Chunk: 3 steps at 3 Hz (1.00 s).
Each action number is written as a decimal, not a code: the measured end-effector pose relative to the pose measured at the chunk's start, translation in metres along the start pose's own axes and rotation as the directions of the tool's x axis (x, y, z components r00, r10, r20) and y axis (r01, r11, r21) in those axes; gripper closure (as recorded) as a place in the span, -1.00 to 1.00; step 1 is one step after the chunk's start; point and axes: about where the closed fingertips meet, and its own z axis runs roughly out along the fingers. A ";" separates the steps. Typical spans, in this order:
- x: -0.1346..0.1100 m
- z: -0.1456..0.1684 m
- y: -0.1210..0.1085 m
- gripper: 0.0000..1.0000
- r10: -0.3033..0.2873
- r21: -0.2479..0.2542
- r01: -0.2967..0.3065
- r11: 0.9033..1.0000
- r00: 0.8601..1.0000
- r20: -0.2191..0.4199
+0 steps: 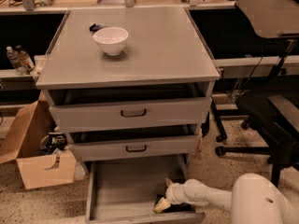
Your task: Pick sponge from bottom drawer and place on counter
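The worktop [159, 55] carries a bowl [110, 39] left of centre toward the back, a dark object [96, 27] just behind it. The end effector [161, 204] is in the bottom drawer [121, 190], near right.

I've got the gripper [161, 204] down inside the open bottom drawer [121, 188], near its front right corner, over a dark patch [175, 207] I can't make out. Up on the counter [159, 50], a white bowl [110, 40] sits back left, a small dark object [96, 27] just behind it.
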 end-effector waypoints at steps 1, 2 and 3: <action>0.010 0.010 0.003 -0.63 -0.011 0.013 0.011 1.000 1.000 -0.015; 0.015 0.015 0.004 -0.15 -0.018 0.020 0.019 1.000 1.000 -0.023; 0.004 0.003 0.003 0.29 -0.038 0.037 0.037 0.999 0.999 0.009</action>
